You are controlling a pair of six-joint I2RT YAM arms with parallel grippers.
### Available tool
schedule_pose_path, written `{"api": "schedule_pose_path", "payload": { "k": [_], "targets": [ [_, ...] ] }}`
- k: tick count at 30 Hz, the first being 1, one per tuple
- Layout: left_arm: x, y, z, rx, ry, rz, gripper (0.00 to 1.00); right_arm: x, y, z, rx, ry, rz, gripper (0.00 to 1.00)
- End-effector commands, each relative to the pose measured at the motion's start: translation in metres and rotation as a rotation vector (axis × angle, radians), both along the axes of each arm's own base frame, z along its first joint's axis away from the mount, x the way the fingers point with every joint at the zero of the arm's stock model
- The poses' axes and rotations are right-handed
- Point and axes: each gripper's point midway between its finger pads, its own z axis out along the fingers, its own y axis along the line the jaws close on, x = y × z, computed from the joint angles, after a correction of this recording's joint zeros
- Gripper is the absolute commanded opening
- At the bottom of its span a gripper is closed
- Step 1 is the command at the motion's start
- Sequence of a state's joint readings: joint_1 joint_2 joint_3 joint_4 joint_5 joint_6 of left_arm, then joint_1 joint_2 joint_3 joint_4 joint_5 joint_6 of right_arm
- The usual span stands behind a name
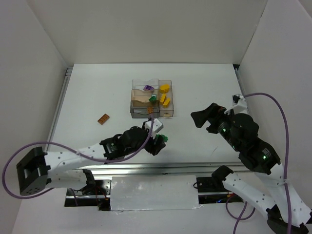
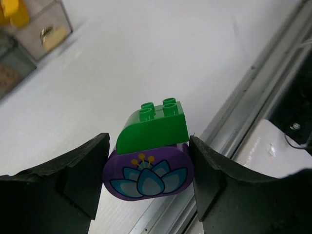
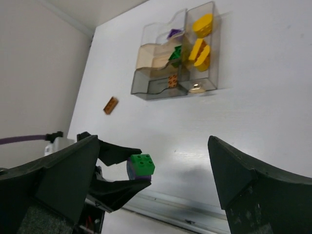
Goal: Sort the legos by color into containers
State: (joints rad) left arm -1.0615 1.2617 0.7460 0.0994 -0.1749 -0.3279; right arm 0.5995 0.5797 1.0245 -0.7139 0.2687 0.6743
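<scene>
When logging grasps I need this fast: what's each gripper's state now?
Left gripper: closed on the purple-and-green lego.
Right gripper: open, holding nothing.

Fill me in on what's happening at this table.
The left tool grips a purple flower piece with a green top, near the table's front edge. The right tool hangs open and empty. The containers already hold several sorted bricks; one orange-brown brick lies loose on the table.
</scene>
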Motion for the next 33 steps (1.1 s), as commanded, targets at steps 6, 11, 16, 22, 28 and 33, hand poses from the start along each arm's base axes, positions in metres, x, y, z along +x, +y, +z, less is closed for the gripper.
{"api": "schedule_pose_path", "payload": {
  "k": [6, 11, 16, 22, 28, 33],
  "targets": [
    [-0.024, -0.004, 0.069, -0.128, -0.3, -0.212, 0.0, 0.004, 0.098, -0.027, -0.005, 0.221, 0.394, 0.95],
    [-0.03, -0.003, 0.077, -0.074, -0.333, -0.236, 0.0, -0.023, 0.141, -0.057, -0.03, 0.314, 0.583, 0.93],
    [-0.027, 0.004, 0.086, -0.068, -0.368, -0.193, 0.0, -0.043, 0.166, -0.081, -0.027, 0.391, 0.714, 0.86],
    [-0.027, 0.011, 0.098, -0.088, -0.392, -0.162, 0.0, -0.057, 0.177, -0.104, -0.049, 0.468, 0.797, 0.73],
    [-0.034, 0.013, 0.103, -0.12, -0.402, -0.182, 0.0, -0.058, 0.185, -0.108, -0.044, 0.468, 0.839, 0.49],
    [-0.044, 0.011, 0.105, -0.138, -0.397, -0.227, 0.0, -0.053, 0.194, -0.097, -0.013, 0.417, 0.857, 0.62]
  ]
}}
